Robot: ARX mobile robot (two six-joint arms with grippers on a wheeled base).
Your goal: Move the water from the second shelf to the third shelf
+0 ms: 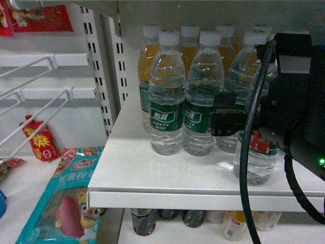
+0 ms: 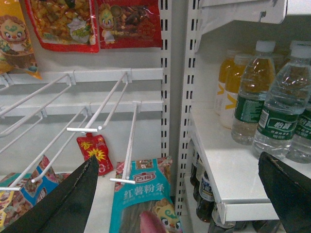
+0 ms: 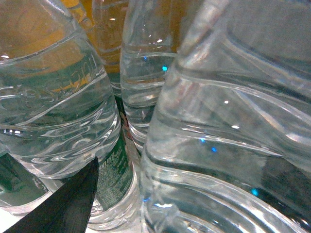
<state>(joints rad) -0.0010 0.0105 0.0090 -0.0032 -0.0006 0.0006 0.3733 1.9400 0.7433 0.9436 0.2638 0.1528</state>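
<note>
Head view: our right arm fills the right side of the frame, reaching into the water row on the white shelf (image 1: 152, 178). The right pincer (image 1: 238, 119) sits at the front right bottle, the water (image 1: 256, 152), which stands at the shelf's front edge, a little forward of its neighbours. One dark finger shows to the left of that bottle; the other is hidden behind the arm.

Right wrist view: the water (image 3: 228, 145) fills the right half of the frame, very close. One dark fingertip (image 3: 68, 204) shows at lower left and a dark shape shows through the plastic at lower right. We judge the jaws spread around the bottle, but we cannot tell for certain whether they already press on it.

Left pincer (image 2: 180, 194): jaws spread wide, nothing between them, hanging clear of the shelf, facing the peg hooks (image 2: 97, 111) and snack bags (image 2: 141, 199).

Other stock: more green-labelled water bottles (image 1: 166, 96) in front, orange drink bottles (image 1: 147, 56) behind, dark bottles (image 1: 143, 221) on the shelf below.

Progress, our reading: early. The water rests on its starting shelf, base down on the board. Nothing lifted. Left to do: close firmly, lift it free of its neighbours, withdraw, carry it to the third shelf, set it down, let go. We cannot tell from these views which shelf counts as third.
</note>
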